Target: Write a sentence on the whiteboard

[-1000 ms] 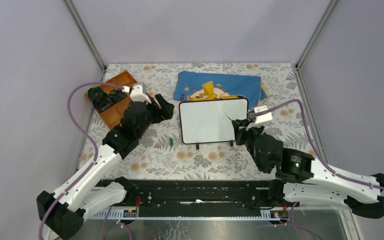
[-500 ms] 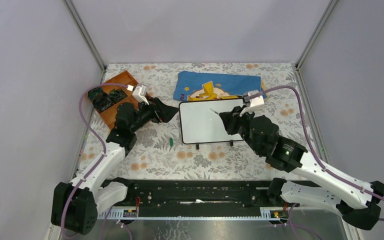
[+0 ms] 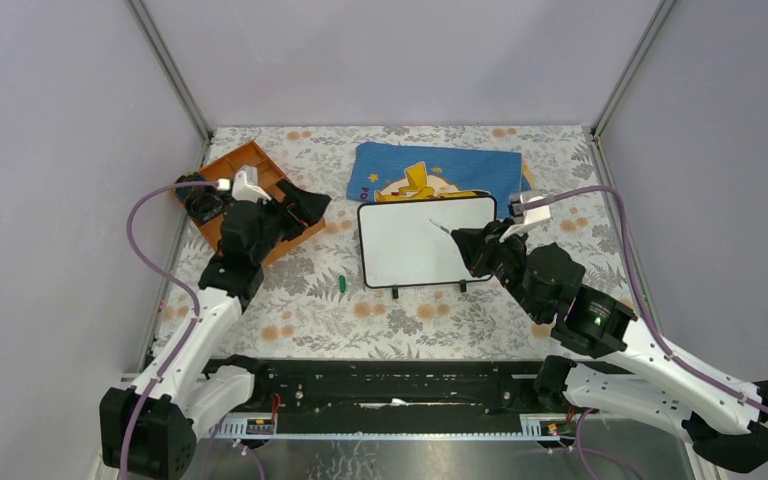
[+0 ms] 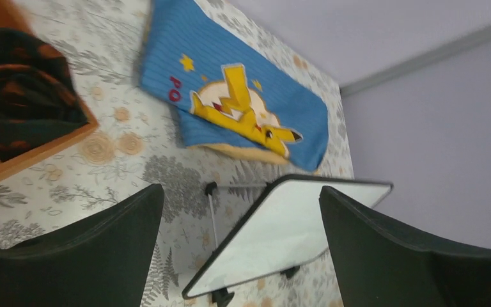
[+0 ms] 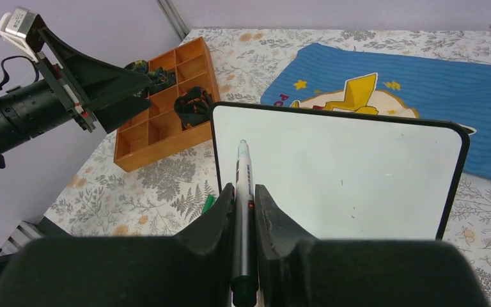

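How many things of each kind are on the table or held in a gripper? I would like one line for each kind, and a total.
whiteboard: 1
marker: 1
small green piece: 1
blue cloth: 1
orange tray: 1
Total: 5

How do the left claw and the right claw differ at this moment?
The left claw stands wide open and empty; the right claw is shut on a marker. The left claw is by the orange tray, while the right claw points its marker at the whiteboard. Both are black with two fingers.
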You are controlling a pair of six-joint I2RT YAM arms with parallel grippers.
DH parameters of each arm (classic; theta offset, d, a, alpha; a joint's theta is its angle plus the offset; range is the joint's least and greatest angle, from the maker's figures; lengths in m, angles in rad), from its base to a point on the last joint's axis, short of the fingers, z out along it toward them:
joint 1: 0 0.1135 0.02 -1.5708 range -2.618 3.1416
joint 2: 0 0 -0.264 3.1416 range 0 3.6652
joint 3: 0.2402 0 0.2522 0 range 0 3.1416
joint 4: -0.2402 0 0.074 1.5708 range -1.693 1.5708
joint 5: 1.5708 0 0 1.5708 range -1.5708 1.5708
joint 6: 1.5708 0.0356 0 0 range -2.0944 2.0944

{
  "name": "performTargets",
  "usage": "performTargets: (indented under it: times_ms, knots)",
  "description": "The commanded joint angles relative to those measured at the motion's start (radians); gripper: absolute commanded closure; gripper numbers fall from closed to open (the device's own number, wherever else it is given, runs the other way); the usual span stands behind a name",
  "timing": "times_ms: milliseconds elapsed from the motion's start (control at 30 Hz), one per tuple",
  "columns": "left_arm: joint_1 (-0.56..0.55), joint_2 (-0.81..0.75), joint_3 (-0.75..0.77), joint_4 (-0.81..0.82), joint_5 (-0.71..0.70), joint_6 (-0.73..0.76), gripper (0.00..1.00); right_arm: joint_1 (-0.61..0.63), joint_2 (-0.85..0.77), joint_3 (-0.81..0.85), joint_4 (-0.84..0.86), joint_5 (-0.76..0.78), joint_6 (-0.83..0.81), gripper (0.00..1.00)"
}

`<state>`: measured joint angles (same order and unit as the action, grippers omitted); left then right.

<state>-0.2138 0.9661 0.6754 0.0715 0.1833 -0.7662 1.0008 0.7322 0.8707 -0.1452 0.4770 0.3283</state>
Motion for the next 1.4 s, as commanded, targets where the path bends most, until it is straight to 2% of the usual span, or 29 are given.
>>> performTargets:
  times_ms: [0,67,133,200,267,333,400,467,733,933,1100,1267,1367]
  knots:
    - [0.007,-0.043,-0.036,-0.006,-0.238,-0.118,0.01,-0.004,-0.012,-0.003,0.027,-0.006,-0.026,1.00]
    - [0.007,-0.058,-0.078,0.099,-0.200,-0.016,0.01,-0.004,-0.015,-0.009,0.033,-0.006,-0.029,1.00]
    - [0.007,-0.039,-0.102,0.197,-0.066,0.098,0.01,-0.004,-0.016,-0.014,0.037,-0.008,-0.030,1.00]
    - [0.007,0.015,-0.076,0.210,0.055,0.189,0.01,-0.004,-0.015,-0.018,0.040,-0.011,-0.035,1.00]
    - [0.014,0.060,-0.067,0.249,0.151,0.219,0.01,-0.004,-0.014,-0.021,0.041,-0.014,-0.037,1.00]
    - [0.035,0.088,-0.093,0.351,0.232,0.213,0.01,-0.004,-0.013,-0.022,0.040,-0.014,-0.040,1.00]
    - [0.089,0.117,-0.144,0.507,0.343,0.147,0.01,-0.005,-0.012,-0.021,0.037,-0.012,-0.041,1.00]
    - [0.130,0.153,-0.170,0.592,0.412,0.088,0.01,-0.004,-0.013,-0.021,0.033,-0.010,-0.040,1.00]
    - [0.137,0.317,-0.219,0.889,0.648,0.004,0.04,-0.004,0.009,-0.039,0.066,-0.026,-0.027,1.00]
    - [0.136,0.415,-0.248,1.004,0.654,0.004,0.10,-0.004,0.034,-0.045,0.094,-0.076,-0.018,1.00]
    - [0.120,0.535,-0.236,1.175,0.724,-0.065,0.15,-0.004,0.045,-0.058,0.126,-0.101,-0.017,1.00]
    - [0.059,0.595,-0.206,1.076,0.767,0.045,0.18,-0.004,0.050,-0.069,0.136,-0.134,-0.002,1.00]
    - [0.048,0.641,-0.202,1.125,0.788,0.021,0.20,-0.004,0.056,-0.071,0.162,-0.155,0.002,1.00]
